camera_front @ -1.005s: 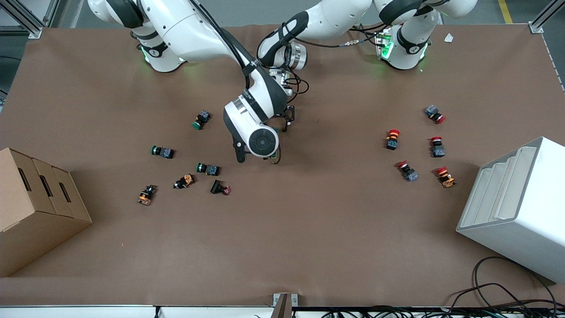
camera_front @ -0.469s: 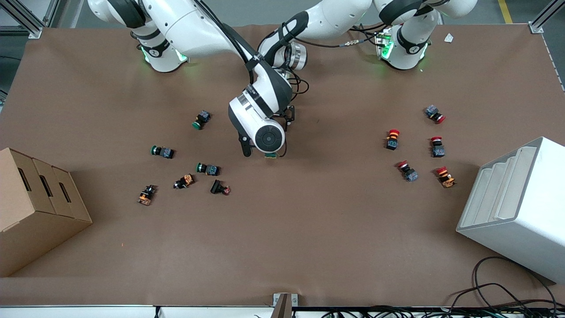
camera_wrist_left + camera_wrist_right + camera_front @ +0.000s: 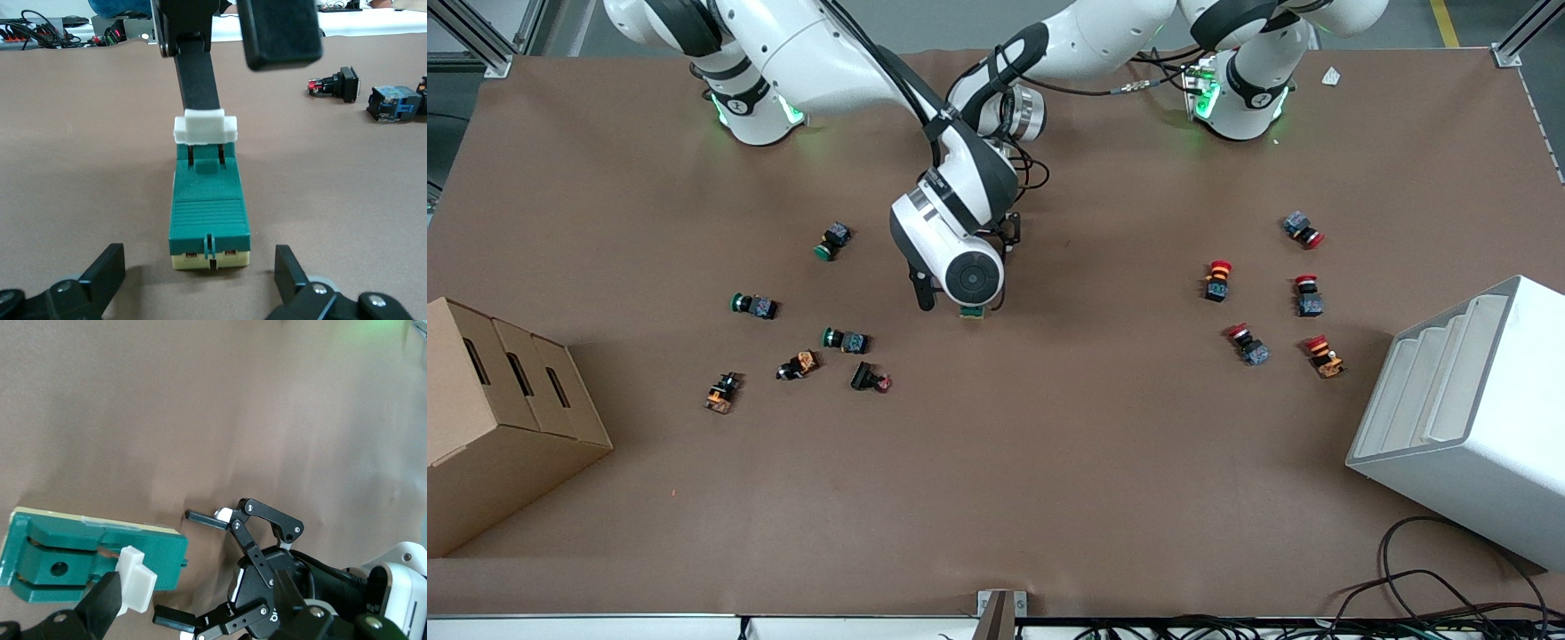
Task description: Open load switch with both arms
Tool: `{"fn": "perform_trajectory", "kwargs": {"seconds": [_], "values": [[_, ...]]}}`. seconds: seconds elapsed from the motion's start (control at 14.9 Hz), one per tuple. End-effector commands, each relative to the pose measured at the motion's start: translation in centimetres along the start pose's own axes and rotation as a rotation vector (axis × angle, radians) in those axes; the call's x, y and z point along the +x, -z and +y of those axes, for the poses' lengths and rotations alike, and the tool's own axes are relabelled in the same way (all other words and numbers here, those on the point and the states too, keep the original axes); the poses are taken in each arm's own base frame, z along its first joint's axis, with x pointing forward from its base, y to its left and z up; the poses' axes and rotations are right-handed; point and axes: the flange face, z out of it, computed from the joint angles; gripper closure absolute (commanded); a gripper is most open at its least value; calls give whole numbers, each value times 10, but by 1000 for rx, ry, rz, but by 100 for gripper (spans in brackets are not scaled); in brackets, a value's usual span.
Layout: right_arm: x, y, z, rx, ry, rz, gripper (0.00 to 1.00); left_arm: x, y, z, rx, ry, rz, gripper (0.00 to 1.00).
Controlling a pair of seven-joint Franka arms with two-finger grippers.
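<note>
The load switch (image 3: 972, 311) lies flat mid-table, a dark-green block (image 3: 210, 213) on a cream base with a white tab (image 3: 205, 129) at one end. My right gripper (image 3: 240, 87) hangs over it, open, and one of its fingers (image 3: 197, 73) reaches down against the white tab (image 3: 137, 580). In the front view the right arm's wrist (image 3: 960, 267) hides most of the switch. My left gripper (image 3: 199, 257) is low at the switch's other end, open, its fingers (image 3: 100, 273) apart on either side and not touching. The right wrist view shows the left gripper (image 3: 189, 567) facing the switch (image 3: 87, 547).
Green push-buttons (image 3: 754, 305) are scattered toward the right arm's end, red ones (image 3: 1217, 279) toward the left arm's end. A cardboard box (image 3: 498, 418) and a white bin (image 3: 1467, 418) stand at the table's two ends. Cables (image 3: 1423, 587) lie at the front edge.
The right arm's wrist has shifted a little toward the left arm's end, and the switch's end now shows beneath it. The left arm has barely moved.
</note>
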Motion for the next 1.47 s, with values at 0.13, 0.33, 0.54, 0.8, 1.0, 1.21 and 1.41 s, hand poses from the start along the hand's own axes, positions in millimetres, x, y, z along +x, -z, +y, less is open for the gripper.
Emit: {"fn": "perform_trajectory", "kwargs": {"seconds": [0.13,0.33,0.54,0.8,1.0,1.21,1.41], "values": [[-8,-13,8,-20,4,6,0,-37,-7,-7,1,-32,-81,2],[-12,-21,8,-24,9,16,0,-37,-7,-7,1,-32,-81,2],[-12,-26,6,-19,8,19,0,-37,-8,-7,1,-33,-81,2],[-13,-27,7,-15,10,18,0,-37,-8,-7,1,-33,-81,2],[-7,-15,6,-4,15,18,0,-37,-8,-7,1,-33,-81,2],[12,26,4,78,149,54,0,-36,-7,-7,0,-32,-79,2],[64,94,6,178,335,105,0,-35,-8,-7,2,-31,-80,2]]}}
